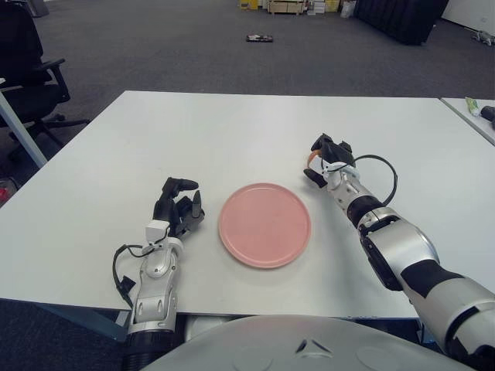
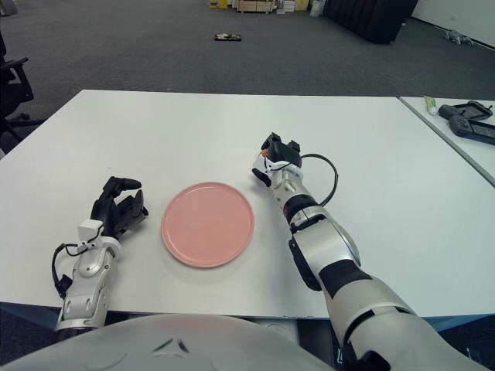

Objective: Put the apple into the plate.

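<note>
Two robot hands show over a white rectangular table (image 1: 232, 124) in an open office with dark grey carpet. The right hand (image 1: 326, 158) sits past the far right edge of a round, flat pink plate (image 1: 264, 224), its dark fingers curled around a small orange-red apple (image 1: 311, 157), of which only a sliver shows between them on the side facing the plate. Whether the fruit is touching the tabletop or raised just above it cannot be told from either eye. The apple is near the plate's upper right rim but outside it, and nothing lies on the pink surface. A black cable (image 1: 379, 166) loops off the right wrist toward the forearm. The left hand (image 1: 179, 209) shows just to the left of the plate, palm toward it, fingers loosely bent and holding nothing. A black office chair (image 1: 27, 69) stands off the table's left corner, and a second white table (image 1: 472, 116) carrying a few small items juts in at the right edge.
</note>
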Controlling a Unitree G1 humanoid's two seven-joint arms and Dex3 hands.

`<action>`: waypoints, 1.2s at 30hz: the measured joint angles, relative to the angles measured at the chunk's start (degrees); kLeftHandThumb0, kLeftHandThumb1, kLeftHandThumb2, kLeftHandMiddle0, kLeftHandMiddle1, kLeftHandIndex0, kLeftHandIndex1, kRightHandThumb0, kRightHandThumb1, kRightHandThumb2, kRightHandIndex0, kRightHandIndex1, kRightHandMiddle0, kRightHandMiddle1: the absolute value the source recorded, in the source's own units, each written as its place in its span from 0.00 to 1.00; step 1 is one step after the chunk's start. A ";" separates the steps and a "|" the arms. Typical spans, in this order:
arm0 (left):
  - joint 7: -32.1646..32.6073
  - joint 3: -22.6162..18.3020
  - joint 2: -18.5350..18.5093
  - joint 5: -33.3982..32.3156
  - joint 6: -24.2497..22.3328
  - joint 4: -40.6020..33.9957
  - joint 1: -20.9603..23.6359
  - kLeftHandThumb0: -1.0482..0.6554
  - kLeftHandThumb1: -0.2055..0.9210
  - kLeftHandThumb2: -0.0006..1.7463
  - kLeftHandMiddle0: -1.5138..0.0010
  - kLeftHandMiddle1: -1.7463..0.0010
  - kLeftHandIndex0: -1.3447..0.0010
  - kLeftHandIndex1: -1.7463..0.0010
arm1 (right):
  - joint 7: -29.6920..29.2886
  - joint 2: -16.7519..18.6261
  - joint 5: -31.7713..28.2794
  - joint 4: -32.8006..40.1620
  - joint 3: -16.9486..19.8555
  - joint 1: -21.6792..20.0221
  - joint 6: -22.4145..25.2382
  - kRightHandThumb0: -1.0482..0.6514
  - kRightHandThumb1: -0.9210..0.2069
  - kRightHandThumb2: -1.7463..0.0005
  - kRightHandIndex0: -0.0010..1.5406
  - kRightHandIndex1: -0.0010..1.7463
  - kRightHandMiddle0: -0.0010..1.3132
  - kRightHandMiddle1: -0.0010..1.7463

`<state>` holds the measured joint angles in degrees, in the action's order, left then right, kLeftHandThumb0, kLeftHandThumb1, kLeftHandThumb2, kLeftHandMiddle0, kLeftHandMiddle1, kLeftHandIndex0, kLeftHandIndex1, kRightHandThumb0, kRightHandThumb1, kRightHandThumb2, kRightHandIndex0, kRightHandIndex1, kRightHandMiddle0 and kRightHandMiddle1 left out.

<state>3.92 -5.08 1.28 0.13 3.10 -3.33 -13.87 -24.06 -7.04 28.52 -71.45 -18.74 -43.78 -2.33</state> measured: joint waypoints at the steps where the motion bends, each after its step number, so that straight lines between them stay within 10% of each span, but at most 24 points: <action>1: 0.00 -0.02 0.00 0.00 0.00 0.01 0.00 0.39 0.76 0.52 0.42 0.00 0.73 0.00 | -0.03 0.00 -0.19 0.03 0.21 0.04 -0.22 0.62 0.78 0.09 0.57 0.91 0.45 1.00; 36: -0.13 -0.19 -0.33 0.13 -0.03 0.27 0.49 0.38 0.75 0.53 0.42 0.00 0.73 0.00 | -7.53 -0.16 -4.83 24.86 8.90 7.23 -1.87 0.62 0.79 0.08 0.56 0.94 0.45 1.00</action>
<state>3.79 -5.27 0.95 0.25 3.07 -3.07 -13.38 -31.59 -7.20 23.69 -46.59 -9.84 -36.56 -4.20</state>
